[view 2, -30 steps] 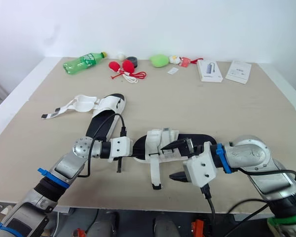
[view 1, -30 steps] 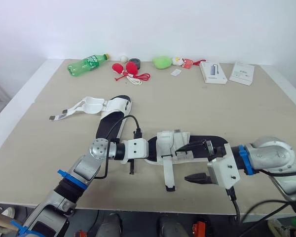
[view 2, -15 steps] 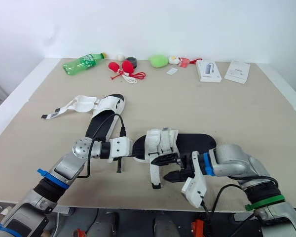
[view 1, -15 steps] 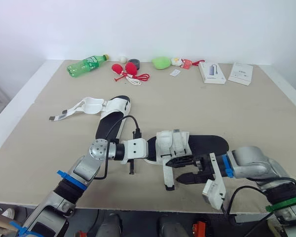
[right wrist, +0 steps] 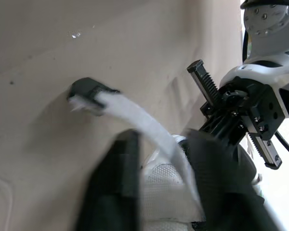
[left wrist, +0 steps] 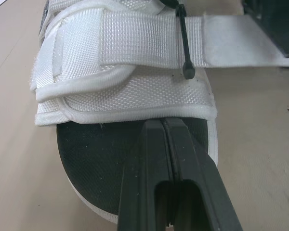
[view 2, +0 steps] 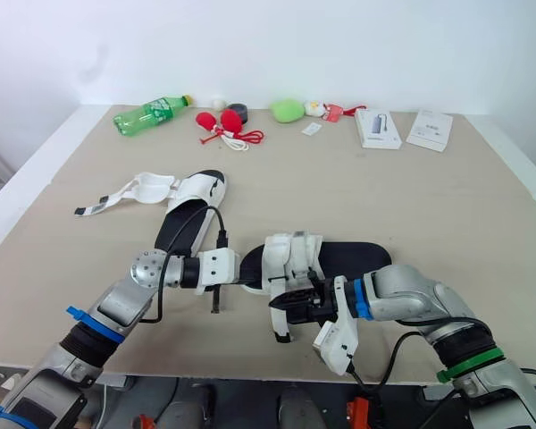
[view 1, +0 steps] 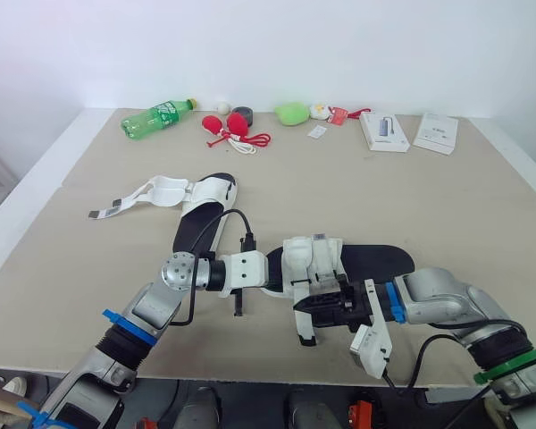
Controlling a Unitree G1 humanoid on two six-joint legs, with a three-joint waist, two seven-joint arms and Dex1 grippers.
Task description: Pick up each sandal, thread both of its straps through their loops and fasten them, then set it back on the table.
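White-strapped, black-soled sandal (view 1: 314,259), 1 white fabric strap (view 1: 305,326) hanging loose.
Left gripper (left wrist: 163,124) pressed together on the toe; right gripper (right wrist: 159,138) closing on that strap.

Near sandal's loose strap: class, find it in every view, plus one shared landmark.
Left eye view: loose strap hangs off the sandal's near side.
Right eye view: strap, same place.
Left wrist view: strap runs past the black loop.
Right wrist view: strap ends in a black tip.
Shared landmark: white upper.
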